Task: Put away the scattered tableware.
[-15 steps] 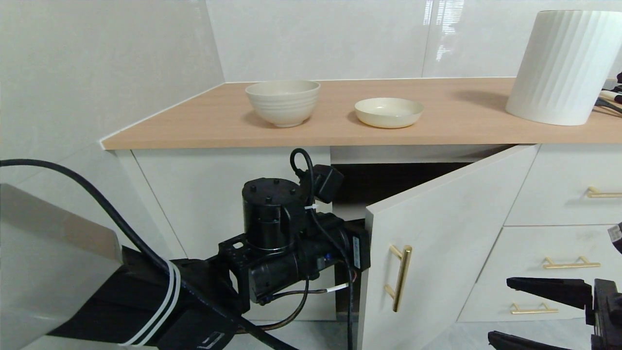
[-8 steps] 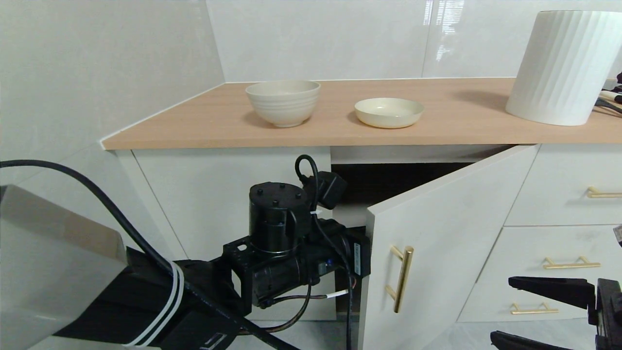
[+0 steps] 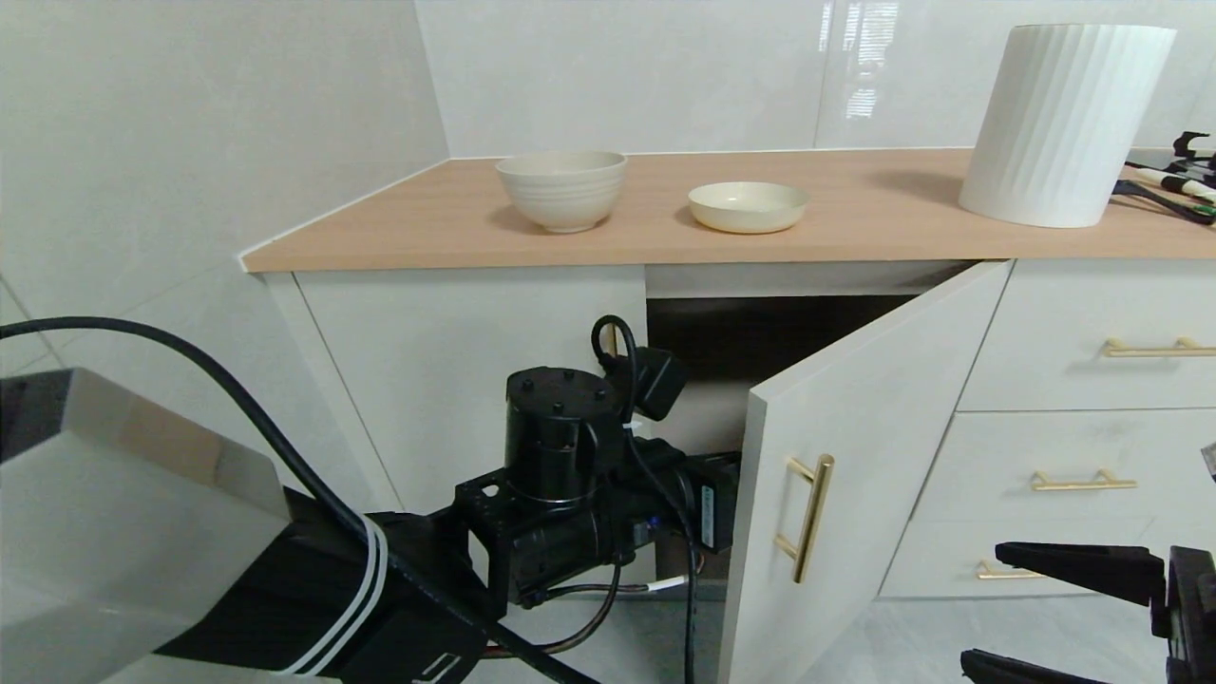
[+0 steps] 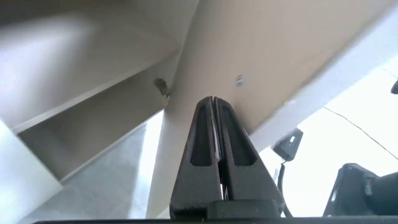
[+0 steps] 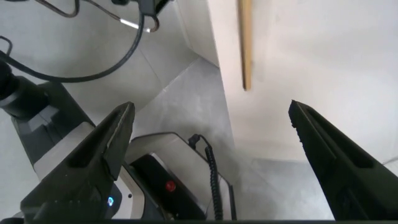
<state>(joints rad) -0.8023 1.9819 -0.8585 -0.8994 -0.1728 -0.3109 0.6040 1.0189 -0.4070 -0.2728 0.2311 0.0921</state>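
A cream ribbed bowl (image 3: 561, 190) stands on the wooden table (image 3: 883, 228) towards its far left corner. A shallow dish (image 3: 748, 206) of the same pale colour sits to its right, apart from it. Both are upright and nothing is touching them. Farther right on the table is a tall ribbed white container (image 3: 1064, 123), with a few dark-handled utensils (image 3: 1164, 180) lying beyond it at the right edge.

Below the table, the cabinet door (image 3: 855, 446) stands swung open towards the near side. Its brass handle (image 3: 807, 518) is vertical, and the dark cabinet (image 3: 760, 332) opening shows behind its top edge. To the right of the door are white drawers (image 3: 1092, 380) with horizontal brass pulls.

The left arm lies low in front of the cabinet, its wrist just left of the open door's edge. In the left wrist view the left hand (image 4: 212, 106) has its two fingers pressed together with nothing between them. They point at a pale panel beside the cabinet's inside, where a shelf board (image 4: 93, 99) runs.

The right hand (image 3: 1054, 613) is low at the near right, well below the table and to the right of the door. Its fingers (image 5: 112, 146) are spread wide apart and hold nothing. In the right wrist view the door's handle and the grey floor (image 5: 186, 106) lie between them, farther off.
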